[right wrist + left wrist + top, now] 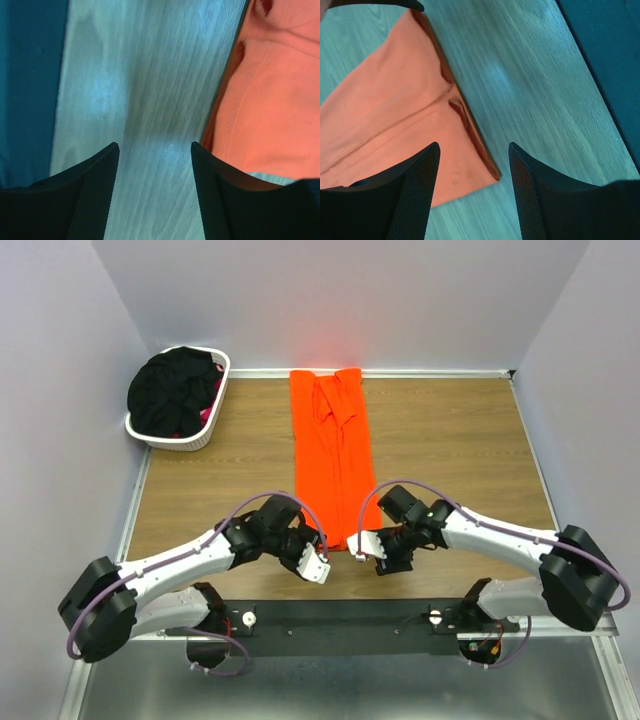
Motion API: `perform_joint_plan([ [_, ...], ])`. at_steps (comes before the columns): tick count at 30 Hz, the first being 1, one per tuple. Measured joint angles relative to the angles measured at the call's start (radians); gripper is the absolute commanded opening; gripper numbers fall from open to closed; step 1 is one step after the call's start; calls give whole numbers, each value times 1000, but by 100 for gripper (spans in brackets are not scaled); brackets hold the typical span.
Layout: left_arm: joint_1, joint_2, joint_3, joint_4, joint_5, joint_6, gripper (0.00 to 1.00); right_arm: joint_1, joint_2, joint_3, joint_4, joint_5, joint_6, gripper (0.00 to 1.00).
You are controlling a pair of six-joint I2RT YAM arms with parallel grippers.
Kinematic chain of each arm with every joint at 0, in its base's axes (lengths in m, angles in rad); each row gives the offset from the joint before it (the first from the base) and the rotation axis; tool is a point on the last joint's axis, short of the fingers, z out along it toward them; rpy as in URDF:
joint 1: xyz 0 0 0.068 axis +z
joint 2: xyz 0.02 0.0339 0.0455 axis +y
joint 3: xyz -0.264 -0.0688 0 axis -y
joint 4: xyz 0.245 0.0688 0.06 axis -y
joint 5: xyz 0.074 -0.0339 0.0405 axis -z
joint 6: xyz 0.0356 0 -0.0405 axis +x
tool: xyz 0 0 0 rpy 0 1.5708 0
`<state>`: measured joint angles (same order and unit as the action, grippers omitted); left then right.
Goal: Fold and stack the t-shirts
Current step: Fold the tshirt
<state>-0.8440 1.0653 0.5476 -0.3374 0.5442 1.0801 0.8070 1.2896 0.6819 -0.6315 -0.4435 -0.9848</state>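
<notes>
1. White plastic laundry basket (pixel 192 439), at 10 o'clock on the wooden table (pixel 450 440). It holds a heap of crumpled black t-shirts (pixel 172 390), with a bit of pink cloth (pixel 209 413) showing at the heap's 4 o'clock edge. None of it is folded.
2. Left gripper (pixel 318 566), just off the 7 o'clock corner of the orange shirt's near hem. Jaws are parted with nothing clamped. In the wrist view its fingers (pixel 415 195) sit over that hem corner, above the cloth and not pinching it.
3. Bright orange cloth t-shirt (pixel 335 455), lying flat as a long narrow strip from 12 o'clock to 6 o'clock down the table's middle. The sides look turned inward, with bunching near the far end.
4. Right gripper (pixel 362 552), at the hem's 5 o'clock corner. Jaws are parted and hold nothing. The wrist view shows bare wood between them, with the shirt edge just beside at 2 o'clock.
5. Progress, judged: early. The lengthwise fold of the orange shirt appears done. Its crosswise fold, every shirt in the basket and the stacking are left. No stack exists yet.
</notes>
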Motion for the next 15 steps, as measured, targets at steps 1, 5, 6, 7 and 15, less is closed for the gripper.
perform_joint_plan([
  [1, -11, 13, -6, 14, -9, 2, 65, 1, 11, -11, 19, 13, -13, 64],
  [5, -16, 85, -18, 70, -34, 9, 65, 3, 62, -25, 84, 56, -38, 61],
  [6, -16, 95, -23, 79, -39, 10, 65, 3, 64, -25, 93, 59, -39, 60],
  [7, -16, 101, -30, 87, -41, 10, 65, 3, 64, -26, 110, 66, -40, 59],
  [15, -16, 101, -74, 109, -50, 13, 65, 3, -77, -70, 129, 111, -45, 58],
])
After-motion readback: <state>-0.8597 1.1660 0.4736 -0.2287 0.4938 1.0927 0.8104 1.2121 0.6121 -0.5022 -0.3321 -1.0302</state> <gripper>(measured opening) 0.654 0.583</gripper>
